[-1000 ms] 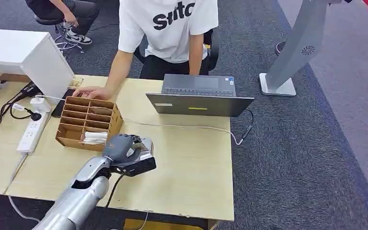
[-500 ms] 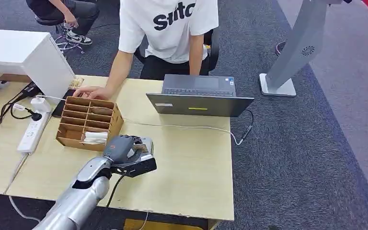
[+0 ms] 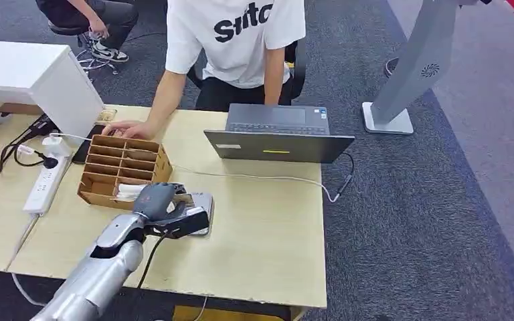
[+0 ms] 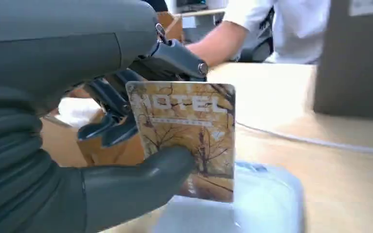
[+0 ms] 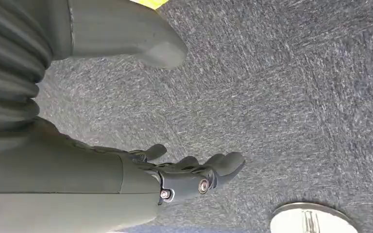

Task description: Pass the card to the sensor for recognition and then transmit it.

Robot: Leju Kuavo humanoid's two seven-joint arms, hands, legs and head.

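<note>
The left hand (image 3: 157, 202) is pinching the card (image 4: 187, 136) between thumb and fingers, just above the sensor (image 3: 201, 204) on the wooden table (image 3: 261, 234). The right hand (image 5: 194, 174) is hanging spread, holding nothing, over grey carpet (image 3: 442, 200). A person (image 3: 234, 40) is sitting behind a laptop (image 3: 278, 132), beside a cardboard box (image 3: 124, 167).

One hotel key card (image 4: 187, 138), one pale card sensor (image 3: 201, 202), one cardboard divider box (image 3: 124, 170), one open grey laptop (image 3: 278, 134), one white power strip (image 3: 43, 184) and one white cabinet (image 3: 37, 80) share a single wooden bench (image 3: 261, 241). Two people appear: one in a white T-shirt (image 3: 237, 37), another seated behind (image 3: 87, 17). One grey stand (image 3: 408, 80) occupies the carpet.
</note>
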